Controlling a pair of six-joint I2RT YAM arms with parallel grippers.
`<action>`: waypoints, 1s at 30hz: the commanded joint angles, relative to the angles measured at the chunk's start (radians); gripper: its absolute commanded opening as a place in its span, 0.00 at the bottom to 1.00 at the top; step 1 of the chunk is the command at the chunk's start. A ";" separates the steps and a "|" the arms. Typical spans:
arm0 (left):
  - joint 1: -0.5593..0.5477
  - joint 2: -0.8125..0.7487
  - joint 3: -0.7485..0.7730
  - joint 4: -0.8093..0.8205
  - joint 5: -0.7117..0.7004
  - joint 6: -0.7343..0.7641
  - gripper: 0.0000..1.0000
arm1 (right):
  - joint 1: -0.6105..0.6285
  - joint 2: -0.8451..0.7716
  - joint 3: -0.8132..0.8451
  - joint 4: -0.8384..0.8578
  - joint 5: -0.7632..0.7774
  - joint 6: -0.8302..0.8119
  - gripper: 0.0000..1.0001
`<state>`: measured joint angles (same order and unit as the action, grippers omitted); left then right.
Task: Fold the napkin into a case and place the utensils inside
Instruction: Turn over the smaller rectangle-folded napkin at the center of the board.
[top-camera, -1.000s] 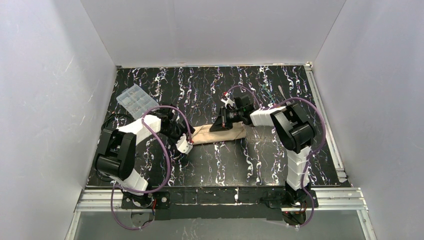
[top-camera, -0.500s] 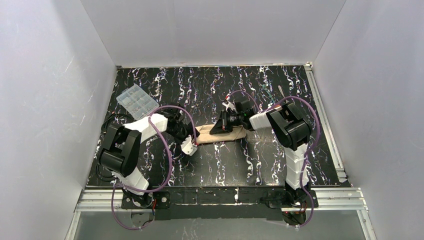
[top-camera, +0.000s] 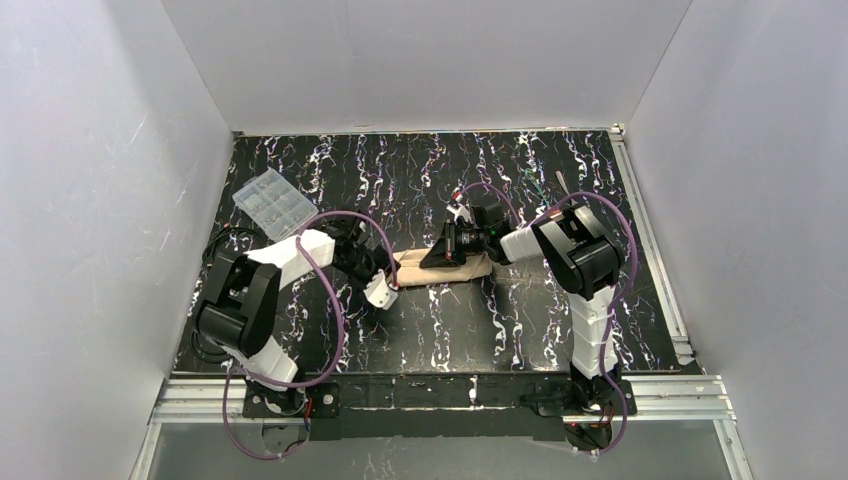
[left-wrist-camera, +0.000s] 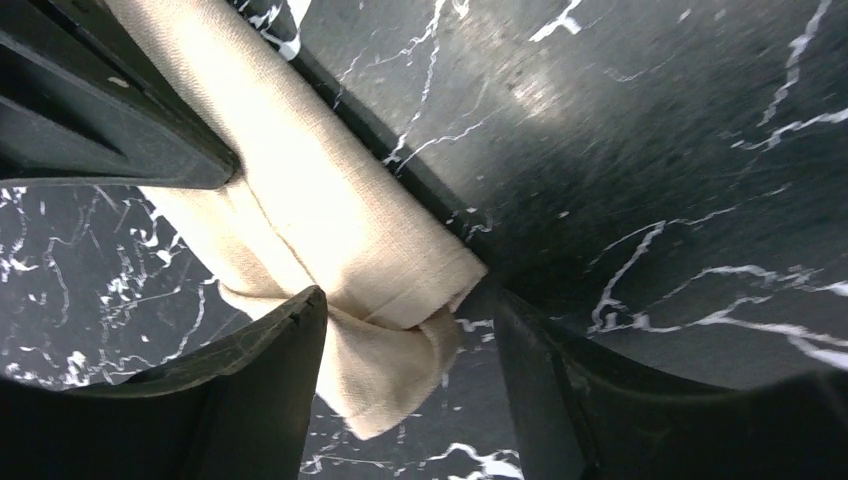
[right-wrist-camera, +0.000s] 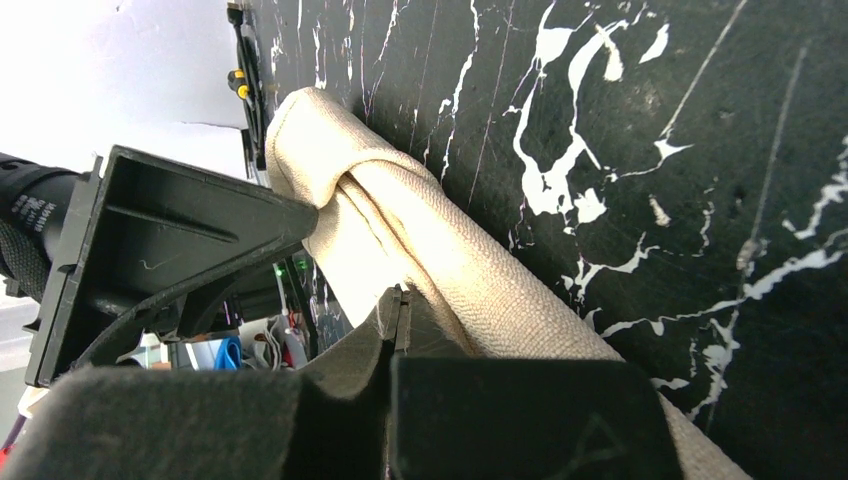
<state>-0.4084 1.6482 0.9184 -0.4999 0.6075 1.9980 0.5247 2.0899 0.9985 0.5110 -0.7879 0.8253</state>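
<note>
Comparing with a second ago, the left pincer (top-camera: 383, 290) has slid a little to the right along the counter (top-camera: 400, 340). The left end of the napkin (top-camera: 440, 268) has drawn in with it, so the cloth strip looks slightly shorter, and the right arm has tucked in closer over it. The napkin lies at the middle of the counter as a narrow folded band running left to right. The left pincer is spread wide, its two dark fingers (left-wrist-camera: 250, 400) straddling the band's left end without pinching it (the wrist view shows a loose corner poking out beneath the fold). The right pincer (top-camera: 452, 248) sits over the band's middle, closed, its fingertips pressing down on the folded cloth. A thin silver utensil (top-camera: 563, 183) lies near the far right corner, well apart from the napkin. A clear plastic box (top-camera: 272, 200) sits at the far left. The counter is black with white marble veining, walled on three sides by plain white panels (top-camera: 420, 60), with a metal rail (top-camera: 450, 392) along the near edge.
</note>
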 joint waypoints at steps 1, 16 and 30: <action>-0.004 -0.075 -0.082 -0.042 -0.004 -0.128 0.62 | -0.009 0.025 -0.015 0.021 0.019 -0.008 0.01; -0.026 -0.169 -0.201 0.264 -0.071 -0.499 0.64 | -0.009 0.014 -0.024 0.023 0.013 -0.017 0.01; -0.043 -0.280 -0.245 0.381 -0.002 -0.652 0.67 | -0.011 0.007 -0.041 0.042 0.012 -0.011 0.01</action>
<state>-0.4442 1.4086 0.6849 -0.1802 0.5636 1.4311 0.5232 2.0899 0.9833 0.5446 -0.7883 0.8326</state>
